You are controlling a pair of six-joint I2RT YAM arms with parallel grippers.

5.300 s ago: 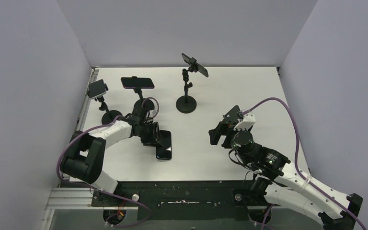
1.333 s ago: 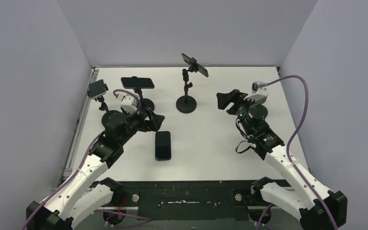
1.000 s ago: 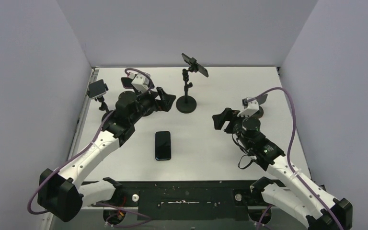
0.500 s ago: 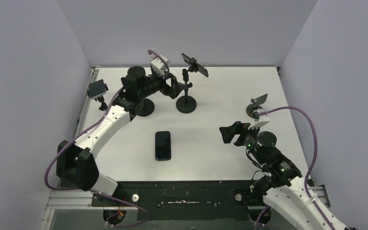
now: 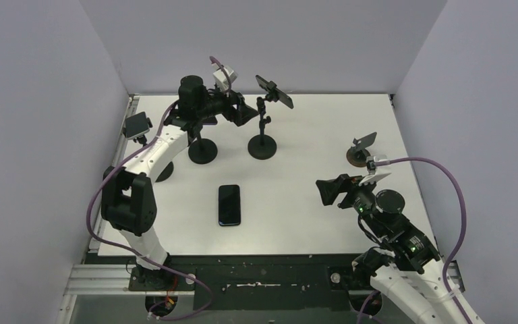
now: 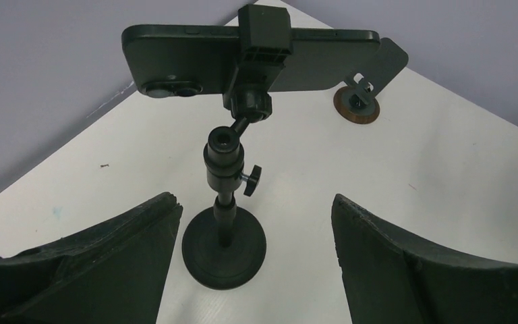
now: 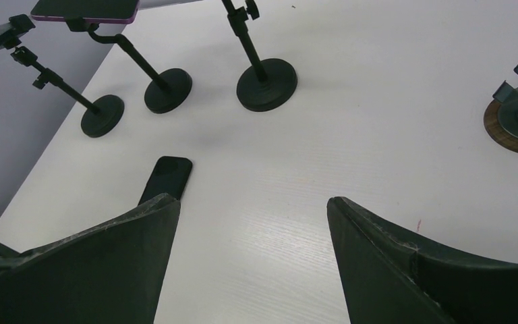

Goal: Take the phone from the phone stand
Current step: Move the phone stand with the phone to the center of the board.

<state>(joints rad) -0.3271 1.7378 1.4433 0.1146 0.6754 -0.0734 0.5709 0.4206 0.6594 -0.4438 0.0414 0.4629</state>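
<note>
A black phone [image 5: 274,91] sits clamped across the top of a tall black stand [image 5: 262,146] at the back centre. In the left wrist view the phone [image 6: 175,57] is straight ahead and above, over the stand's pole [image 6: 225,169]. My left gripper [image 5: 245,112] is open and empty just left of that stand, level with the pole below the phone; it also shows in the left wrist view [image 6: 253,199]. My right gripper [image 5: 324,191] is open and empty over the table's near right, and shows in its own view [image 7: 249,199].
A loose black phone [image 5: 229,204] lies flat mid-table. Two more stands stand at the left: one with a purple phone [image 7: 84,10], one with a small phone [image 5: 137,125]. A small empty stand on a round wooden base [image 5: 362,150] is at the right.
My left arm has swung up and back from beside the loose phone to the tall centre stand. My right arm has barely moved at the near right. My left gripper has opened wider; my right stays open.
</note>
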